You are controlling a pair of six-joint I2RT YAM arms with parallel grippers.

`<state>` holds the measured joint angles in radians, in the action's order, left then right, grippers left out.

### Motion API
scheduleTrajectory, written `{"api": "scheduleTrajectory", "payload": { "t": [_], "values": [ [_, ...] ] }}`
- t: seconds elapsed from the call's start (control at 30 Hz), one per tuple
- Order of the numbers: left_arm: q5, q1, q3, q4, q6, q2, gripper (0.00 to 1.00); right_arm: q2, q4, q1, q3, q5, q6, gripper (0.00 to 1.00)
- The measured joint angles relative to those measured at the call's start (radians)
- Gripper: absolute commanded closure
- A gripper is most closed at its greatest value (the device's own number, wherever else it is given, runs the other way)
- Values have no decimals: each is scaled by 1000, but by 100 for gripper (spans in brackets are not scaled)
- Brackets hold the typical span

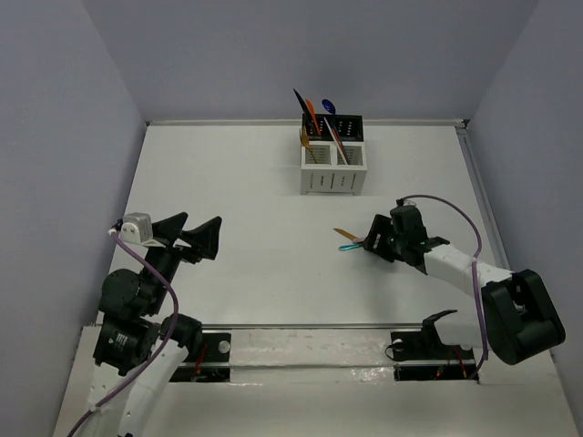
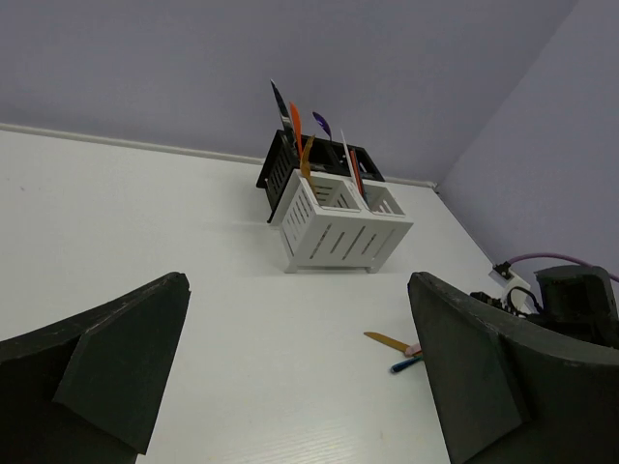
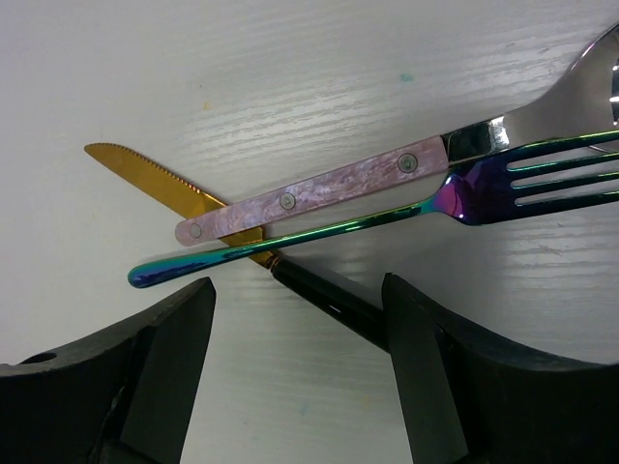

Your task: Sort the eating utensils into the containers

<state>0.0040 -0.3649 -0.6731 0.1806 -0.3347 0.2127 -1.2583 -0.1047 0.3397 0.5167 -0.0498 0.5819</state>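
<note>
- The left gripper (image 1: 189, 235) hovers at about nine o'clock on the table, its jaws wide apart and holding nothing.
- The containers (image 1: 332, 182) stand at twelve o'clock, near the far wall. Several utensils already stand in them, among them a black one (image 1: 299, 98), an orange one (image 1: 312, 114) and a blue one (image 1: 328, 106), so most of the sorting looks done.
- Three pieces lie loose on the table, crossed in a heap at roughly five o'clock from the bins: a gold knife (image 3: 145, 172), a pink-handled spoon (image 3: 309, 193) and a rainbow fork (image 3: 319, 232).
- The right gripper (image 1: 373, 238) sits low at that heap, jaws spread wide and closed on nothing.
- In the wrist view the spoon and fork lie across at the jaws' twelve o'clock, just beyond the fingertips. The knife's black handle (image 3: 329, 300) (the only part reaching in) runs toward five o'clock into the gap, beside the right-hand finger.
</note>
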Motion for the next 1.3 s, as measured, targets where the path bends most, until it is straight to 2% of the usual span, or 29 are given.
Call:
{"api": "scheduleTrajectory", "payload": {
  "t": [0.2,0.37,0.63,0.8,0.93,1.07,1.2,1.3],
  "values": [
    [0,0,0,0,0,0,1,-8,54,0,-17,92,0,26],
    [0,0,0,1,0,0,1,-12,84,27,-28,111,3,30],
    [0,0,0,1,0,0,1,-12,76,117,-28,102,17,32],
    [0,0,0,1,0,0,1,-59,13,198,31,18,17,33],
    [0,0,0,1,0,0,1,-121,-21,234,91,-40,18,44],
    [0,0,0,1,0,0,1,-154,-58,243,126,-87,21,50],
    [0,0,0,1,0,0,1,-177,-96,258,153,-123,21,51],
    [0,0,0,1,0,0,1,-200,-121,269,180,-139,18,58]
  ]
}}
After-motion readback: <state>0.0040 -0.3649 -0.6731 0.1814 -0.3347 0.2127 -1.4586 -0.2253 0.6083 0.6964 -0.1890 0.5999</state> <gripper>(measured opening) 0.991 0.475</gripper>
